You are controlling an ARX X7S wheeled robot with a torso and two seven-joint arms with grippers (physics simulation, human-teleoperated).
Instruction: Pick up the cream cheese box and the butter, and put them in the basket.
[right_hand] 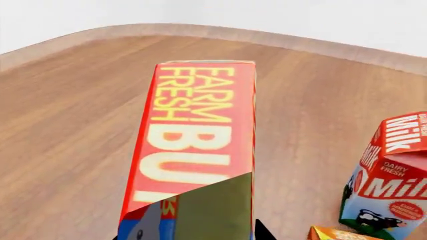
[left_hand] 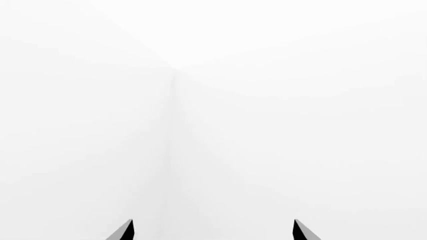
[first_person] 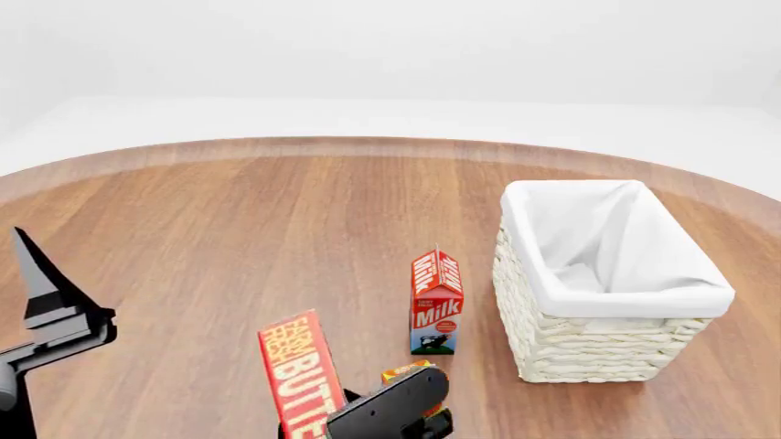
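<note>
Black angular left claw [first_person: 43, 293]; tips seemingly pointed.

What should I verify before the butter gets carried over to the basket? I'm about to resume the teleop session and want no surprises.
1. Right gripper grips the butter: ok, its lower end is held between the fingers.
2. Butter off the table: cannot tell from these views.
3. Basket interior free: ok, only the white lining shows.
4. Milk carton stands between butter and basket: not ok, route over or around it.
5. Left gripper out of the way: ok, open, facing blank white.
6. Cream cheese box located: not ok, in no view.
</note>
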